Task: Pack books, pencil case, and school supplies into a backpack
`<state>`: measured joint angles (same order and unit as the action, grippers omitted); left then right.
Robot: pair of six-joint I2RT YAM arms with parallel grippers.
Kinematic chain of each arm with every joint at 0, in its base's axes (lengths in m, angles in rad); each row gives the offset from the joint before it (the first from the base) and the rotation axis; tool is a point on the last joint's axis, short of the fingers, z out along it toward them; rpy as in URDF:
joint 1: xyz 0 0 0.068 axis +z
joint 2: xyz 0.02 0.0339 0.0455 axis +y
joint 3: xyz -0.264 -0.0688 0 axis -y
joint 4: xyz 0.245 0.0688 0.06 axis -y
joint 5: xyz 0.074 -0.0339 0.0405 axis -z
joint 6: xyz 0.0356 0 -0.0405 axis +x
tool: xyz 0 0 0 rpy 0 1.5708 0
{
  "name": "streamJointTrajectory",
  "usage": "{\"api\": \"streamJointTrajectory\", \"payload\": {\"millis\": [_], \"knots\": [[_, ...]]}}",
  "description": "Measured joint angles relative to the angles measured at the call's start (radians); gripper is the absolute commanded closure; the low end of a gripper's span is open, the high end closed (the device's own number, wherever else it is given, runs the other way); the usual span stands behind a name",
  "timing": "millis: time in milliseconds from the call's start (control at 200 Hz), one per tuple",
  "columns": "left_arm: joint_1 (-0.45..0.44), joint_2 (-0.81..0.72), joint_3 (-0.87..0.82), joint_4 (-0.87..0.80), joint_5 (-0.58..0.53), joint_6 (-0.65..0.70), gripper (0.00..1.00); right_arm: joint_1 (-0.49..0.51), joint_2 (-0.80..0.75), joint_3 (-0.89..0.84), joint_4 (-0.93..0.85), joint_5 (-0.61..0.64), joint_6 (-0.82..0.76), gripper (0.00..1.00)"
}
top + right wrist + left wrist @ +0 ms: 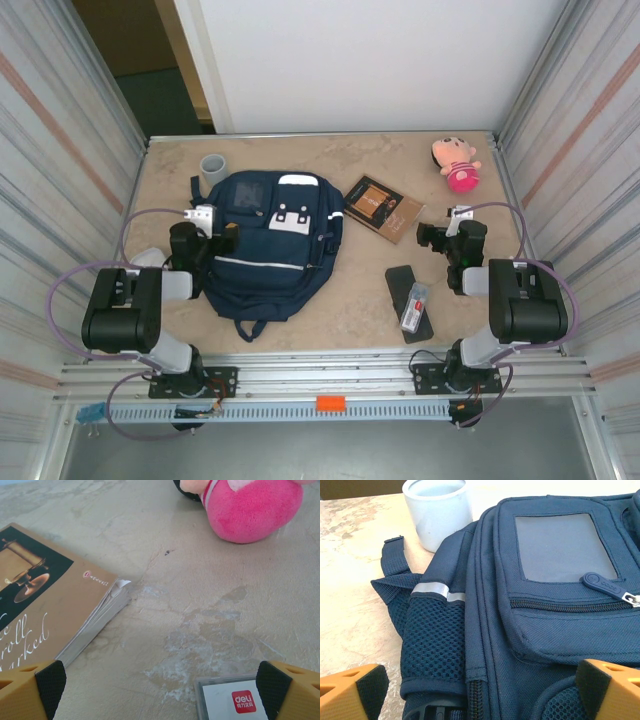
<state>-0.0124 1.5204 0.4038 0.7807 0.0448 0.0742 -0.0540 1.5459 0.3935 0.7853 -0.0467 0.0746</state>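
The book [50, 595] looked fairly thick, with a lifted page corner. The left gripper [480, 685] and right gripper [161, 682] stood spread, empty.

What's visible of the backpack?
The navy fabric backpack lies flat, front up, left of centre on the table. It has a front pocket with a grey window panel and its zip shut, white patches, a light zip line, a mesh side pocket under a reflective strip, and dark straps at its edges. A grey cup stands by its far left corner; contact unclear.
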Motion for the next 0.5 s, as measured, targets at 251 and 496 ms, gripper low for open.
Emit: {"api": "streamJointTrajectory", "payload": {"millis": [251,496], "knots": [[-0.031,-0.055,0.027,-0.120,-0.050,0.000,0.07,-0.014,-0.012,0.008,-0.034,-0.007,0.005,0.01],[-0.129,-0.324,0.375,-0.676,-0.184,-0.108,0.12,-0.011,-0.177,0.481,-0.682,-0.003,0.110,0.01]]}}
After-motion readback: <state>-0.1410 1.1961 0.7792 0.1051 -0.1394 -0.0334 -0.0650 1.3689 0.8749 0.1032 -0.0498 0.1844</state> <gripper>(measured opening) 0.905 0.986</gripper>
